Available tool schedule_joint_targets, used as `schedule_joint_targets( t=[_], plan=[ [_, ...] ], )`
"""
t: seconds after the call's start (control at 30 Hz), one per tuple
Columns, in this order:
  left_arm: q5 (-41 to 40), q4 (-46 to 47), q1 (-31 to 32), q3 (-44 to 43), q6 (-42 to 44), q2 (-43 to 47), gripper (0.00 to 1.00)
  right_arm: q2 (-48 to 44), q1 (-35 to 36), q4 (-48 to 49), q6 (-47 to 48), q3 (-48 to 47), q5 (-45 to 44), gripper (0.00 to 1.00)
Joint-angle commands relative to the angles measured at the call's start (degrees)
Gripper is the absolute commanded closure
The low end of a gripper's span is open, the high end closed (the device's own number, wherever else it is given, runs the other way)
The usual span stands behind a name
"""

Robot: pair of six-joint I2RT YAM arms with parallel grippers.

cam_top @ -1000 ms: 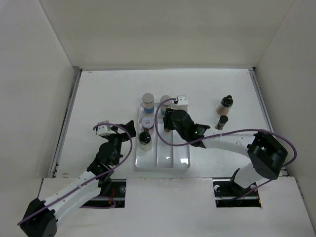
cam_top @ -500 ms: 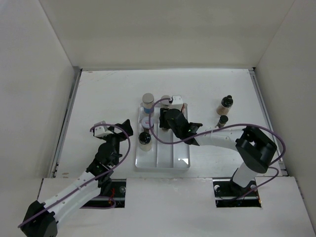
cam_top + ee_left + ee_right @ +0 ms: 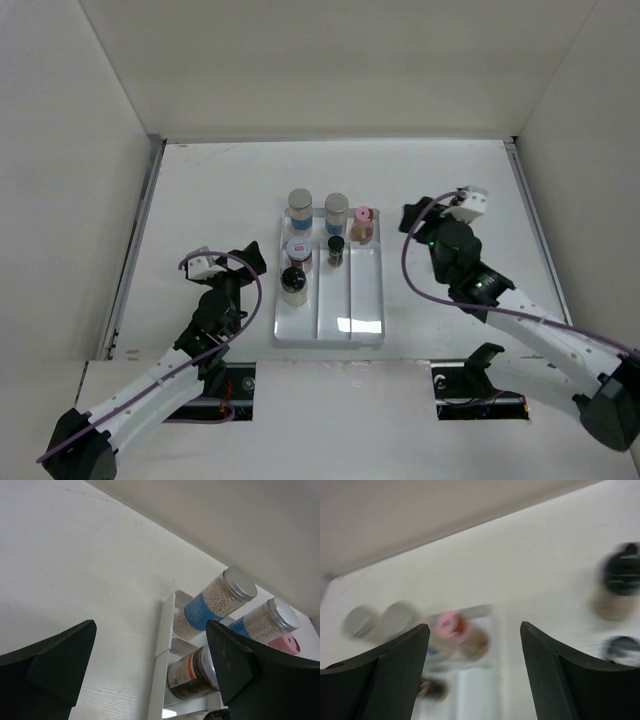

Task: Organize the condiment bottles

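Note:
A white tray (image 3: 366, 318) holds several condiment bottles. Two grey-lidded jars (image 3: 300, 203) (image 3: 337, 207) with blue labels stand at its back, and a pink-capped bottle (image 3: 362, 222) stands in the right lane. A small black-capped bottle (image 3: 336, 248), a white-lidded jar (image 3: 298, 250) and a black-capped jar (image 3: 293, 282) stand nearer. My right gripper (image 3: 415, 225) hangs open and empty to the right of the tray. In its blurred wrist view, the pink cap (image 3: 451, 625) lies ahead and two black-capped bottles (image 3: 621, 575) (image 3: 623, 648) stand off to the right. My left gripper (image 3: 250, 262) is open and empty, left of the tray.
Pale walls close in the table on three sides. In the left wrist view the tray's left rim (image 3: 162, 645) lies just ahead between the fingers, with the grey-lidded jars (image 3: 215, 607) behind it. In the top view the right arm covers the two loose bottles.
My right gripper opened, left the small black-capped bottle standing in the tray's middle lane and swung back to the right, off the tray. The left arm barely shifted.

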State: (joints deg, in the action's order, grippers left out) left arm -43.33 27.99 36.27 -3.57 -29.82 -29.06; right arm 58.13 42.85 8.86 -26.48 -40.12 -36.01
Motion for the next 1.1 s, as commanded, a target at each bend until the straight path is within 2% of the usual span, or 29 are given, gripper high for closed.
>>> schedule_joint_targets(
  t=[0.0, 0.17, 0.3, 0.47, 0.63, 0.73, 0.83, 0.97, 1.07],
  plan=[
    [-0.1, 1.0, -0.3, 0.1, -1.2, -0.2, 0.07, -4.3, -8.9, -9.6, -0.1, 5.1, -8.7, 0.20],
    [0.4, 1.3, -0.5, 0.3, -1.6, -0.2, 0.06, -1.9, -17.8, -12.9, 1.6, 6.9, -7.5, 0.11],
    [1.0, 1.6, -0.3, 0.0, -1.6, -1.5, 0.06, 2.9, -19.0, -12.5, 1.6, 4.8, -5.1, 0.08],
    [1.8, 2.0, -0.2, 0.0, -1.6, -1.4, 0.06, 8.9, -21.7, -10.2, 0.1, 3.4, -1.7, 0.09],
    [2.4, 1.5, -0.5, 0.1, -1.6, -1.3, 0.06, 12.7, -22.9, -7.4, -1.5, 3.8, -0.2, 0.21],
    [2.0, 2.0, -0.5, 0.1, -1.6, -1.7, 0.06, 13.1, -22.9, -6.2, -1.3, 3.8, -0.6, 0.39],
    [2.7, 1.5, -0.6, 0.0, -1.6, -1.8, 0.06, 11.6, -21.5, -6.1, -0.9, 4.2, -2.9, 0.51],
    [2.6, 1.8, -1.0, 0.1, -1.5, -1.5, 0.06, 5.4, -15.7, -7.4, -0.2, 5.0, -6.2, 0.56],
    [2.6, 1.5, -0.3, 0.1, -1.5, -1.0, 0.06, -0.5, -7.5, -11.4, -0.2, 5.0, -7.4, 0.57]
  ],
)
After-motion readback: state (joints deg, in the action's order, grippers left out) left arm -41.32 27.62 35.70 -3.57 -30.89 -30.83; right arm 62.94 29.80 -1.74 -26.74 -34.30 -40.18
